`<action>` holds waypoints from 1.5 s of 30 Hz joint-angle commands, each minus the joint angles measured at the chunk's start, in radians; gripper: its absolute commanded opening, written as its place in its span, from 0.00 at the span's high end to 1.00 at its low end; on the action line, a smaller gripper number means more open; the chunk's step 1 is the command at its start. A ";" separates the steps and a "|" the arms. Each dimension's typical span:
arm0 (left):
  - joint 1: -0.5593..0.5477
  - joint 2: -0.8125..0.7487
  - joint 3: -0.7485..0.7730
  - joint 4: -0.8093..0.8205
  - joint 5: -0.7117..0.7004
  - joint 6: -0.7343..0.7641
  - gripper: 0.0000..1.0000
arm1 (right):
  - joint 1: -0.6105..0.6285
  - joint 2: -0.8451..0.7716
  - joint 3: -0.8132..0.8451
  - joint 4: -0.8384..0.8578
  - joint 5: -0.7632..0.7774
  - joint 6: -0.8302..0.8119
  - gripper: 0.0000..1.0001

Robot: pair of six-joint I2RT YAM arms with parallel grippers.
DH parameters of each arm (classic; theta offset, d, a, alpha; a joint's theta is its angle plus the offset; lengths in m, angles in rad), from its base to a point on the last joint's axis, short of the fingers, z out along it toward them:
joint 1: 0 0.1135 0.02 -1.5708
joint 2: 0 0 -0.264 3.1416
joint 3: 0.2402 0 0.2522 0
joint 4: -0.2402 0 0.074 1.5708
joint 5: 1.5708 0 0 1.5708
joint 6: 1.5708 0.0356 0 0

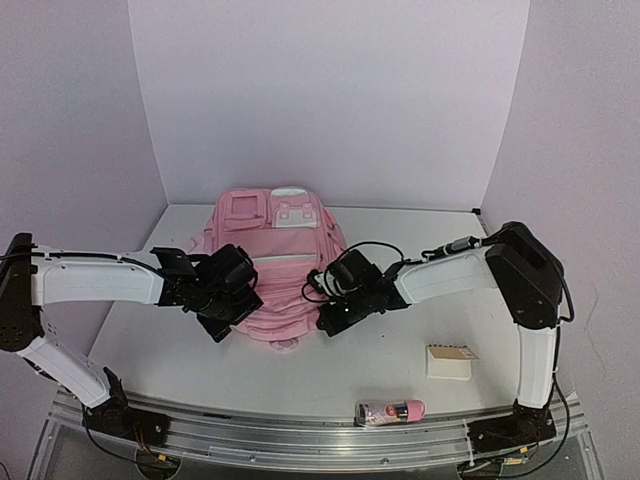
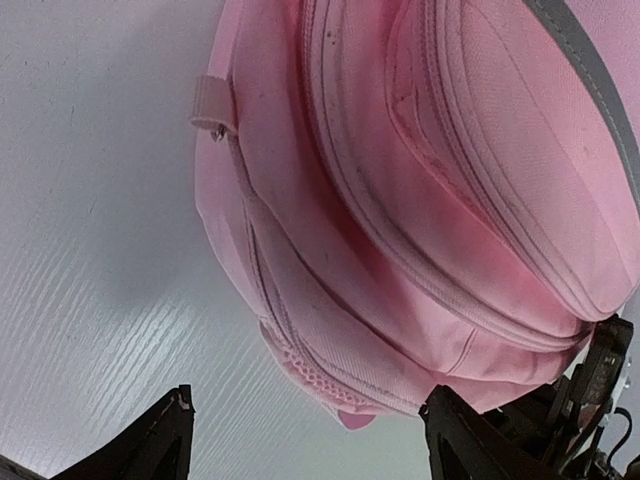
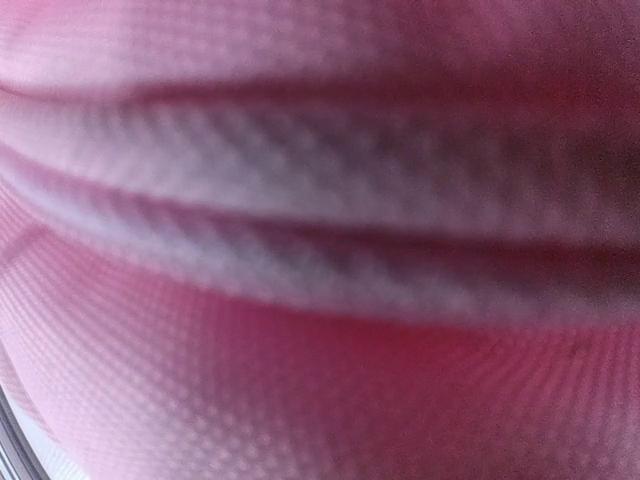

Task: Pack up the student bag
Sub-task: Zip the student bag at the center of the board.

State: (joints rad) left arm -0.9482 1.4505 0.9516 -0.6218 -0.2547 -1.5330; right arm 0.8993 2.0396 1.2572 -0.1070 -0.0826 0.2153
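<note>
Right now, your left gripper has its fingers apart at the near edge of the bag, gripping nothing. Your right gripper is closed against its right side. The bag lies flat on the table.

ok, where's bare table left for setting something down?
Free: the table at near-left, between left arm and front rail; the far-right corner between student bag and wall; the strip between bag and pink case. Crowded: the bag's near edge, with left claw and right claw at it; near-right holds a cream box.
</note>
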 commanded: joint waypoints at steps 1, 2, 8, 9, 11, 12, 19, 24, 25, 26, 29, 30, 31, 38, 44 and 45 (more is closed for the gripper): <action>0.003 0.048 0.009 0.079 -0.101 -0.092 0.22 | 0.004 -0.036 0.001 0.012 -0.031 0.009 1.00; 0.004 0.058 0.018 0.082 -0.114 -0.092 0.23 | 0.004 -0.036 0.000 0.012 -0.032 0.009 1.00; 0.023 0.132 0.048 0.057 -0.136 -0.145 0.34 | 0.004 -0.034 0.003 0.012 -0.030 0.009 1.00; 0.024 0.135 0.035 0.071 -0.139 -0.150 0.39 | 0.004 -0.033 0.004 0.012 -0.031 0.009 1.00; 0.027 0.142 0.017 0.112 -0.144 -0.154 0.52 | 0.003 -0.033 0.005 0.012 -0.033 0.009 1.00; 0.030 0.147 0.015 0.116 -0.146 -0.159 0.58 | 0.003 -0.033 0.004 0.013 -0.033 0.010 1.00; 0.037 0.205 0.090 0.047 -0.164 -0.125 1.00 | 0.003 -0.072 -0.020 -0.023 0.040 -0.012 1.00; 0.037 0.160 0.105 -0.063 -0.193 -0.093 1.00 | -0.012 -0.114 -0.027 -0.128 0.167 -0.046 1.00; 0.037 0.142 0.096 -0.067 -0.194 -0.089 1.00 | -0.020 -0.122 -0.030 -0.145 0.182 -0.049 1.00; 0.037 0.129 0.091 -0.075 -0.196 -0.083 1.00 | -0.028 -0.129 -0.030 -0.161 0.210 -0.053 1.00; 0.037 0.083 0.071 -0.089 -0.204 -0.068 1.00 | -0.058 -0.143 -0.029 -0.213 0.268 -0.078 1.00; 0.037 0.074 0.066 -0.083 -0.200 -0.054 1.00 | -0.072 -0.143 -0.023 -0.219 0.276 -0.087 1.00; 0.037 0.063 0.064 -0.073 -0.194 -0.032 1.00 | -0.085 -0.141 -0.015 -0.228 0.279 -0.091 1.00; 0.037 0.011 0.065 -0.044 -0.160 0.069 1.00 | -0.168 -0.112 0.056 -0.276 0.289 -0.145 1.00; 0.042 -0.029 0.039 -0.046 -0.152 0.118 1.00 | -0.242 -0.049 0.136 -0.287 0.269 -0.206 1.00; 0.045 -0.041 0.025 -0.028 -0.141 0.139 1.00 | -0.253 -0.034 0.157 -0.289 0.259 -0.217 1.00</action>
State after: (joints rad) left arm -0.9142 1.4946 1.0156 -0.5909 -0.3725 -1.4917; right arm 0.7232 1.9538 1.3420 -0.3140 0.1112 0.0414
